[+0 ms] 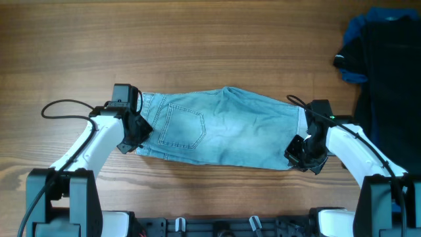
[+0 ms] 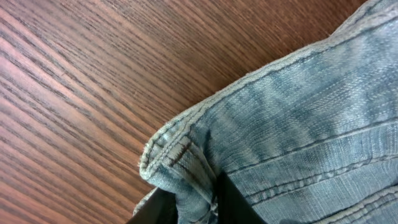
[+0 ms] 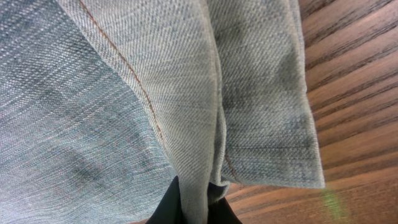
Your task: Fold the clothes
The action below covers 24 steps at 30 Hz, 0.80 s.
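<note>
The light blue denim shorts (image 1: 223,128) lie folded across the middle of the wooden table, a stitched back pocket facing up on the left half. My left gripper (image 1: 135,140) is closing on the waistband corner at the shorts' left end; the left wrist view shows the bunched waistband (image 2: 186,155) pinched between the black fingers (image 2: 196,208). My right gripper (image 1: 304,155) is shut on the hemmed leg edge at the right end; the right wrist view shows the hem fabric (image 3: 249,93) clamped between the fingers (image 3: 196,208).
A black garment (image 1: 391,72) with a darker royal-blue garment (image 1: 358,29) under it lies at the table's right edge, beside my right arm. Black cables loop off both arms. Bare wood lies behind the shorts.
</note>
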Tool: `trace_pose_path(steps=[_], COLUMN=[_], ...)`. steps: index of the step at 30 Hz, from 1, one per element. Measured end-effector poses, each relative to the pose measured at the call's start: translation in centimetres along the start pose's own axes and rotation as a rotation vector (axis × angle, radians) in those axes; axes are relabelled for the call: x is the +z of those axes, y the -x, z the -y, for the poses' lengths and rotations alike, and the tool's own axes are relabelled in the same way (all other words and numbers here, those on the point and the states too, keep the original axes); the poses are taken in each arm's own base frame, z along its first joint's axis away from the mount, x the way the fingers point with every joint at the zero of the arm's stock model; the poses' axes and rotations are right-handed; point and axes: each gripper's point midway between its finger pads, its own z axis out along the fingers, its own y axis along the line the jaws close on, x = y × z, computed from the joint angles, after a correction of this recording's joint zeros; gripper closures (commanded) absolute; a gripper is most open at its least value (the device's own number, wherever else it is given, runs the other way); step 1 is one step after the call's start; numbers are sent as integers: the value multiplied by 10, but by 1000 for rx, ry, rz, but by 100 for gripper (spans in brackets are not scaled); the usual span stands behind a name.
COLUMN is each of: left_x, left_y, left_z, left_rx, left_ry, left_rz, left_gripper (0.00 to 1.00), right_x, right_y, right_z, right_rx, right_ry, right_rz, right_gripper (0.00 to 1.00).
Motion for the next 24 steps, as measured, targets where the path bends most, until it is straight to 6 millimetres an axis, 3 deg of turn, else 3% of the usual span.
trace_pose_path(steps=[6,11,19,24], left_x=[-1,-12,-53,-81], left_y=[-4,-7,2,19], left_z=[-4,-9,0,23], left_rx=[-2,-2,27,78], left_ry=[17,13,-108,-192], left_rz=[-14,-4,110,160], left_gripper=[96,96,96,96], right_x=[-1,-17,-55,-103], right_y=[-2,-1,18,43], right_z=[2,-5,-31,-65], right_rx=[-5,-31,-103,-169], right_ry=[-9,-3,52,146], right_rz=[-11,-22,39,157], right_gripper=[96,96,96,96])
